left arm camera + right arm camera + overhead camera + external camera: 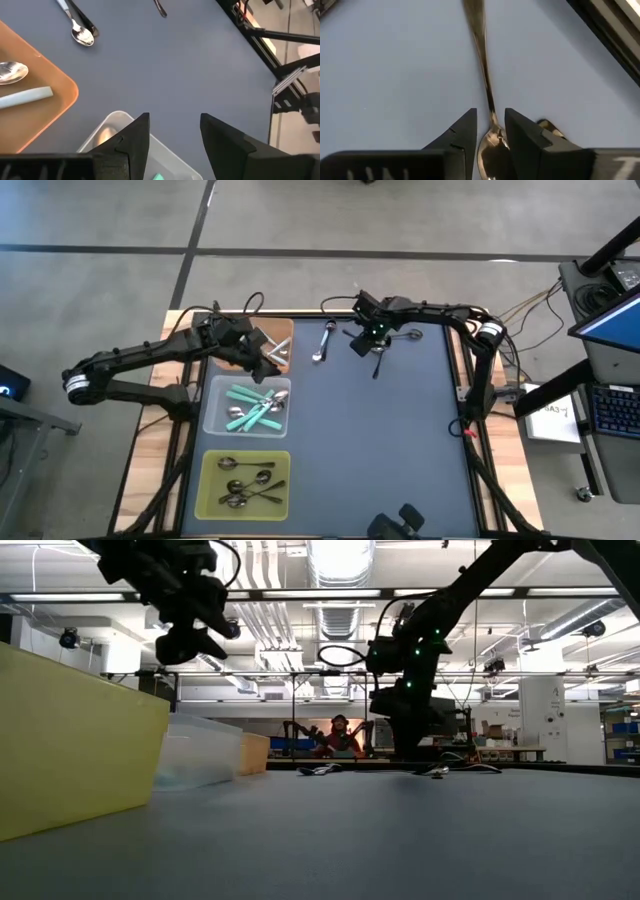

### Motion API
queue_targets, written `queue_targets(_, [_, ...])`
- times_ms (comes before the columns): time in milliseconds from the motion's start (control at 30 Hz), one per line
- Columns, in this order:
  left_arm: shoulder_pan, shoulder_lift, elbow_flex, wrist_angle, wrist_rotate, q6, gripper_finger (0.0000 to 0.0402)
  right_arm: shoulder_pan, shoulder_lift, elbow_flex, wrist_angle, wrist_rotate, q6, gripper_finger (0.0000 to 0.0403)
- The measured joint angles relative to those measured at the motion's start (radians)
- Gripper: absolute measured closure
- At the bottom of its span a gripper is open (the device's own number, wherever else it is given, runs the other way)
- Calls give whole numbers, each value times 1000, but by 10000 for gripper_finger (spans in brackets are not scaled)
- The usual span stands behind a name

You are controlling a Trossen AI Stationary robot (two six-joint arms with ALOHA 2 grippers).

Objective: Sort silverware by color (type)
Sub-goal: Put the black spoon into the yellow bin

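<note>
Right gripper (490, 137) at upper centre of the high view, its fingers parted and straddling the neck of a dark spoon (482, 75) lying flat on the mat, apparently so that closing would pinch the slim handle; nothing is clenched yet. Left gripper (172, 142) at upper left, released and holding nothing, hovers over the far edge of the clear tray, probably waiting beside the trays.

Blue-grey mat (400, 440): covers the table; a silver spoon (323, 343) lies loose at upper centre, touching a dark piece, and further pieces lie around the right gripper.

Three trays in a column at left, one kind each by intent:
- Yellow-green tray (205, 492), lower left: dark spoons (245, 480).
- Clear tray (212, 420), middle: teal-handled spoons (250, 408).
- Orange tray (50, 115), upper left, partly hidden by the left arm: a silver bowl and a pale handle show
</note>
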Motion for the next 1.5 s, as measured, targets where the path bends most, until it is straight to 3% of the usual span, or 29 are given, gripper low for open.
queue_targets(400, [-1,1,0,78,-72,-28,244,-4,114,-8,135,0,17,317])
queue_targets(800, [-12,3,0,100,-73,-44,244,-37,148,-8,152,-22,-41,363])
queue_targets(967, [-13,6,0,105,-73,-44,244,-62,149,-8,152,-92,-33,390])
queue_targets(1200, [-21,6,0,121,-73,-47,244,-78,132,-9,150,-228,9,393])
queue_targets(1500, [-113,19,0,122,-90,-44,244,-69,26,-14,154,-417,2,394])
